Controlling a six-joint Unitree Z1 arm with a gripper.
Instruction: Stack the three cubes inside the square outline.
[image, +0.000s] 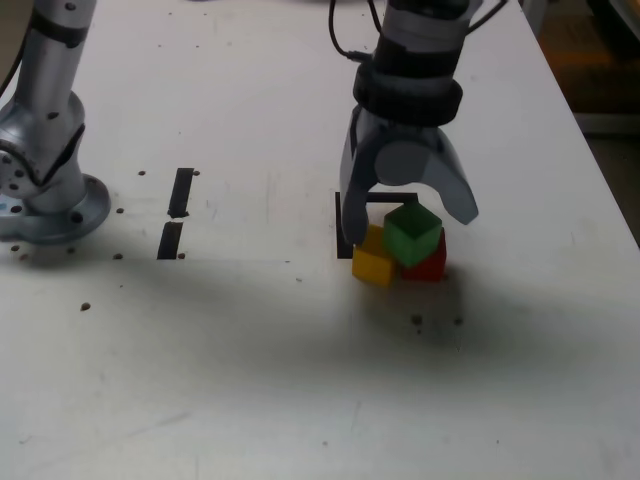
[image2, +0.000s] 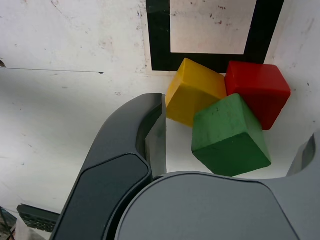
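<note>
The yellow cube (image: 373, 262) (image2: 192, 92) and the red cube (image: 430, 264) (image2: 257, 90) sit side by side on the white table. They lie on the near black tape edge of the square outline (image: 343, 220) (image2: 159, 40), not on its white inside. The green cube (image: 412, 232) (image2: 227, 135) rests askew on top of both. My gripper (image: 408, 225) (image2: 232, 145) hangs open just above the pile. Its fingers (image2: 125, 165) stand on either side of the green cube, and a gap shows beside it on both sides.
The arm's metal base (image: 50, 190) stands at the exterior view's left. Two short black tape strips (image: 182, 190) lie between the base and the cubes. The table's edge (image: 600, 180) runs down the exterior view's right.
</note>
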